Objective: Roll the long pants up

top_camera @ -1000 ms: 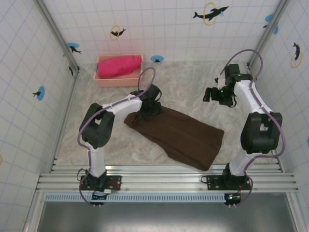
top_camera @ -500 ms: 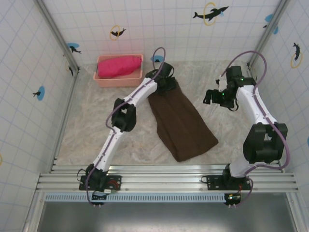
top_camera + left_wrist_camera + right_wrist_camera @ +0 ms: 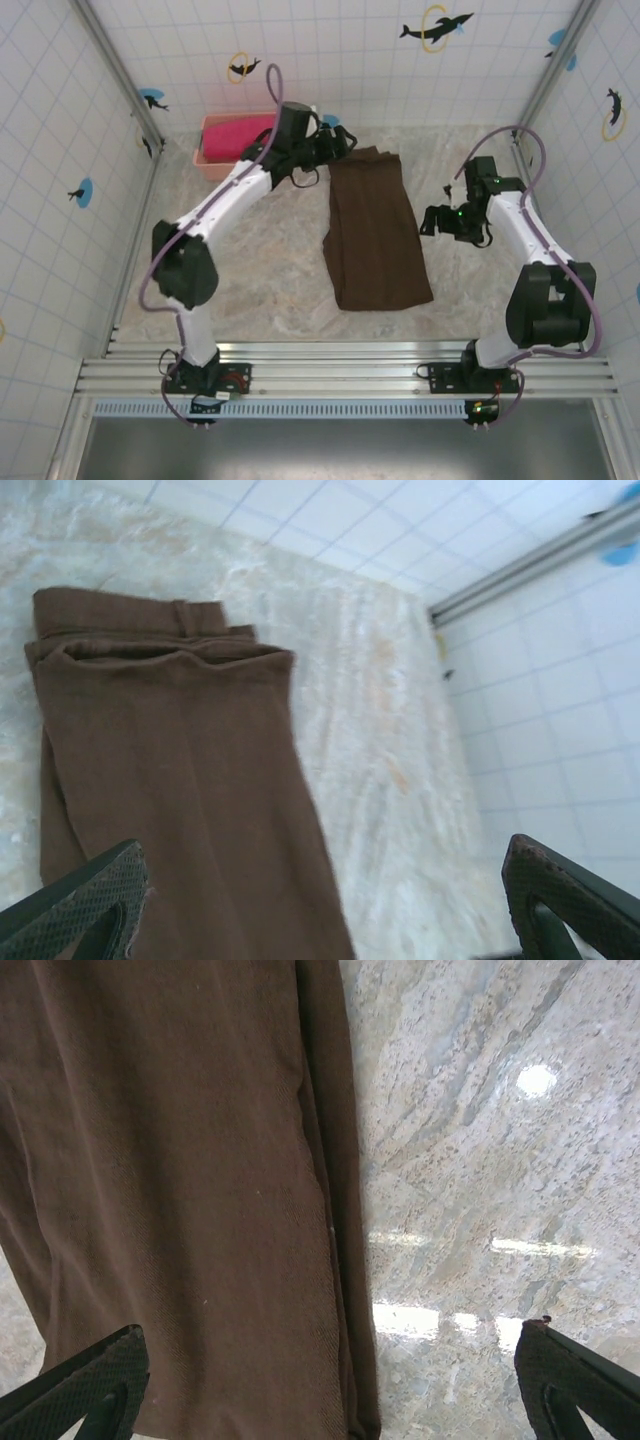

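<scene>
The long pants [image 3: 375, 235] are dark brown and lie flat on the marble table, folded lengthwise, waist at the far end. My left gripper [image 3: 343, 140] hovers open just left of the waist. In the left wrist view the waistband [image 3: 150, 630] lies ahead, and nothing sits between the fingers of the left gripper [image 3: 325, 910]. My right gripper [image 3: 430, 220] hangs open beside the pants' right edge. In the right wrist view the pants [image 3: 180, 1190] cover the left half, and the right gripper [image 3: 330, 1390] straddles their edge above them.
A pink bin [image 3: 215, 162] holding a bright pink-red cloth [image 3: 238, 135] stands at the far left, close behind the left arm. Tiled walls close in the table on three sides. Bare marble [image 3: 250, 270] lies left of the pants.
The pants swung from a diagonal lie to straight, with the waist drawn to the far end. The left arm stretched out far and now stands off the cloth. The right gripper shifted slightly nearer.
</scene>
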Robot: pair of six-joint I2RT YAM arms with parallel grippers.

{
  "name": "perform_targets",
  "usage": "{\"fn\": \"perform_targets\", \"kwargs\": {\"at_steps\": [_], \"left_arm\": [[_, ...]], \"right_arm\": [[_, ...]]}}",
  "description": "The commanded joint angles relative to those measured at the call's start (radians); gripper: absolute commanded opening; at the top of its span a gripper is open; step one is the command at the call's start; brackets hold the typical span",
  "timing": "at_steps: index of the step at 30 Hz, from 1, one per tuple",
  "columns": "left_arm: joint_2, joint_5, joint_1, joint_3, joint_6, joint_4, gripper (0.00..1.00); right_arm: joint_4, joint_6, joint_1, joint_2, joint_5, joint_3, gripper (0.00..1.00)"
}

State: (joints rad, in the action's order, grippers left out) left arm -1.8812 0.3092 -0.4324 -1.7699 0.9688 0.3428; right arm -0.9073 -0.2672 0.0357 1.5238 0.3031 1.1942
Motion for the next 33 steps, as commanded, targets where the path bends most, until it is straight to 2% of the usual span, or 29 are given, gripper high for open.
{"fn": "perform_targets", "kwargs": {"at_steps": [1, 3, 5, 9, 13, 18, 23, 29, 33], "left_arm": [[0.225, 0.02, -0.014, 0.445, 0.023, -0.014, 0.91], [0.309, 0.014, -0.054, 0.605, 0.058, -0.01, 0.89], [0.356, -0.016, -0.132, 0.701, 0.086, 0.006, 0.89], [0.361, -0.056, -0.275, 0.812, 0.192, -0.028, 0.89], [0.297, -0.074, -0.382, 0.816, 0.272, -0.11, 0.89], [0.184, -0.086, -0.477, 0.726, 0.303, -0.124, 0.89], [0.092, -0.086, -0.524, 0.652, 0.321, -0.089, 0.87], [0.091, -0.117, -0.537, 0.664, 0.356, -0.043, 0.84], [0.097, -0.147, -0.537, 0.648, 0.36, 0.051, 0.83]], "right_arm": [[0.037, -0.004, 0.05, -0.048, 0.004, -0.038, 0.97], [0.04, -0.019, 0.067, -0.031, -0.012, -0.029, 0.97], [0.043, -0.039, 0.082, 0.001, -0.035, -0.02, 0.98], [0.097, -0.088, 0.093, 0.056, 0.0, -0.01, 0.98], [0.129, -0.115, 0.096, 0.121, 0.005, 0.039, 0.98], [0.141, -0.132, 0.102, 0.259, 0.075, 0.208, 0.99], [0.141, -0.166, 0.105, 0.425, 0.114, 0.437, 0.99], [0.132, -0.197, 0.113, 0.659, 0.193, 0.743, 0.99], [0.103, -0.195, 0.127, 0.818, 0.256, 0.927, 0.99]]}}
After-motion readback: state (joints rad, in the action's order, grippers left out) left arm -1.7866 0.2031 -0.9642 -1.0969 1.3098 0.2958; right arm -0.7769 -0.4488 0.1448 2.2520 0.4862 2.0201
